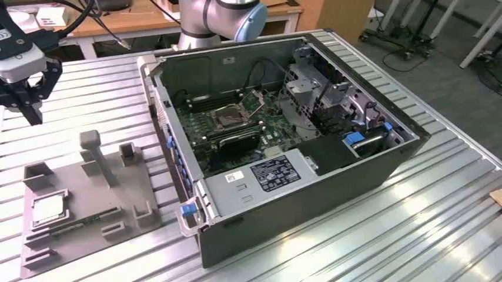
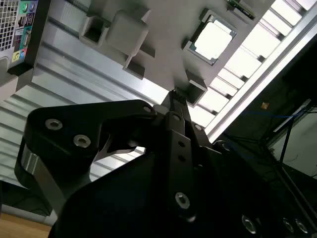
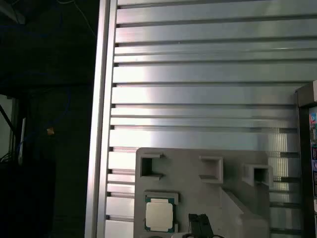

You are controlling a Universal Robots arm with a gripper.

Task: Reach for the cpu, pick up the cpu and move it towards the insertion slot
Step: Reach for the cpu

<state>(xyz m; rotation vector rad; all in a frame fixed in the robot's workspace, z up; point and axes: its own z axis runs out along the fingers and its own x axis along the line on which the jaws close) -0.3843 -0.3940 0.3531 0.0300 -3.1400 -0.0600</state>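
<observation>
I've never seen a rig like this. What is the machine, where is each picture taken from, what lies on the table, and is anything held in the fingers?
One robot arm stands by an open computer case on a ribbed metal table. The exterior view comes from a camera off the arm. Both wrist views ride on the arm and look past its gripper. The gripper hangs over the table near the exterior view's left edge, fingers shut, holding nothing. Apart from it, a grey holder tray carries the cpu, a small silver square seen in both wrist views too. The insertion slot is the square socket on the green board inside the case.
</observation>
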